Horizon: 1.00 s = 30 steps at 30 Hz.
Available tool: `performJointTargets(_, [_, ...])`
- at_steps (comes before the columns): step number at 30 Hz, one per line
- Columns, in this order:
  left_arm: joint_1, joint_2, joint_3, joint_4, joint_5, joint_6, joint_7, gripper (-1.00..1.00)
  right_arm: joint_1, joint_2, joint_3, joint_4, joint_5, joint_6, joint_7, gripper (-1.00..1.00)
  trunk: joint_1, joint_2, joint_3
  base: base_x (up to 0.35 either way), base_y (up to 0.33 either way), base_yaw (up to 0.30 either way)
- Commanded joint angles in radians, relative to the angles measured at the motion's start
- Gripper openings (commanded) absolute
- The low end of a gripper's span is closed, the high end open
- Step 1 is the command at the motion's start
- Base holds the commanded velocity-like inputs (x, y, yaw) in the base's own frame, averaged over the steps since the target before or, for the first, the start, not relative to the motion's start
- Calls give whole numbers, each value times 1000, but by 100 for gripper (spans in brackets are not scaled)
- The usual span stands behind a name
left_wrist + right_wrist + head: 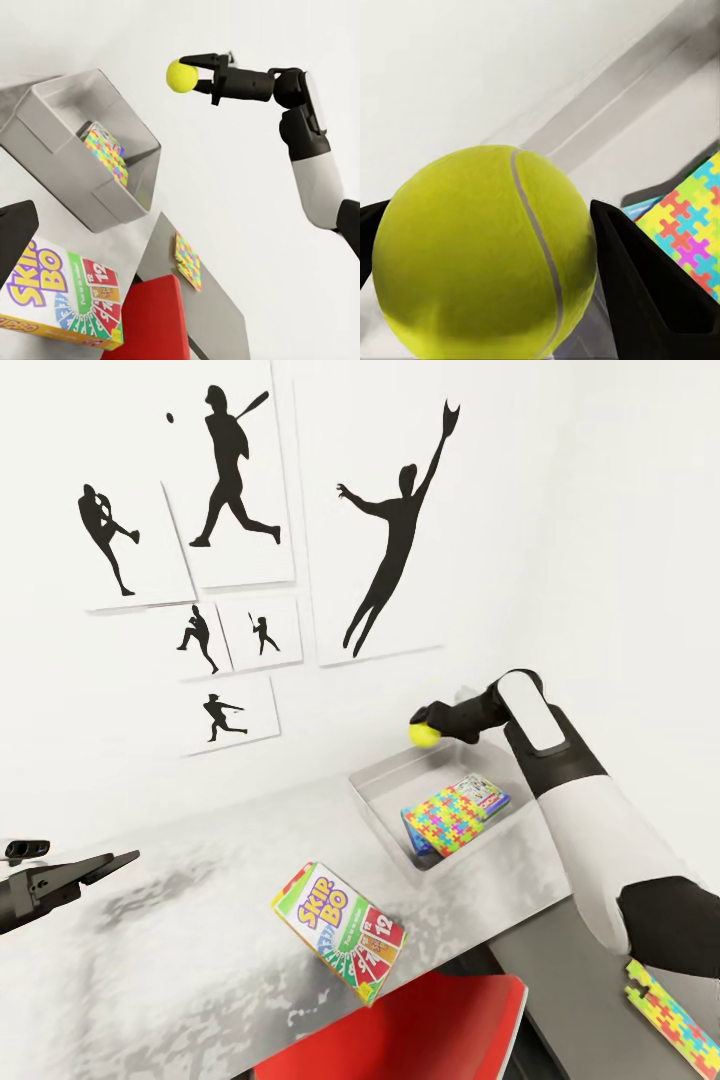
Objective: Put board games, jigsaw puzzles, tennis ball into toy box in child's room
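Nearest me, the Skip-Bo box (pixel 338 930) stood on the tabletop (pixel 180 920), short of the toy box (pixel 385 800). Beyond it, the toy box held one jigsaw puzzle (pixel 448 815) leaning inside. Farthest, my right claw (pixel 428 722) gripped the tennis ball (pixel 425 734) above the toy box's far rim. Judged step: depositing the ball; next, lower and release inside the rim. The wall stood close behind the toy box. My left claw (pixel 120 857), well left of the toy box, had its jaw wide open.

The toy box (pixel 385 815) stands open-topped against the wall with bare floor at its rear half, its front crowded by a tilted jigsaw puzzle (pixel 445 816), while the Skip-Bo box (pixel 338 930) blocks the table's (pixel 180 950) front edge.
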Motion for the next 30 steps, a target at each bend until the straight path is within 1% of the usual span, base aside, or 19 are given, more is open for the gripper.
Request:
performJointTargets(1, [-1,0,1,0,-1,11,-4,100,-2,0,6,2,-11,0,-14,-100,1,-2,-2,0,0,0])
performJointTargets(6, [-1,0,1,0,0,11,-4,100,-4,8,15,11,-8,0,-23,-100,1,-2,-4,0,0,0])
performJointTargets(8, [-1,0,1,0,1,11,-4,100,-4,9,28,13,-7,0,-26,-100,1,-2,-7,0,0,0])
performJointTargets(10, [-1,0,1,0,1,11,-4,100,-4,10,61,16,-7,0,-27,-100,1,-2,-9,0,0,0])
performJointTargets(12, [-1,0,1,0,1,11,-4,100,-4,10,84,18,-6,0,-27,-100,1,-2,-12,0,0,0])
performJointTargets(15, [-1,0,1,0,2,11,-4,100,-4,11,106,35,-6,0,-27,-100,1,-2,-17,0,0,0])
performJointTargets(20, [-1,0,1,0,2,11,-4,100,-4,11,117,61,-6,0,-24,-100,1,-2,-24,0,0,0])
performJointTargets(30, [-1,0,0,0,2,11,-4,100,-4,12,119,77,-6,0,-20,-100,1,-2,-39,0,0,0])
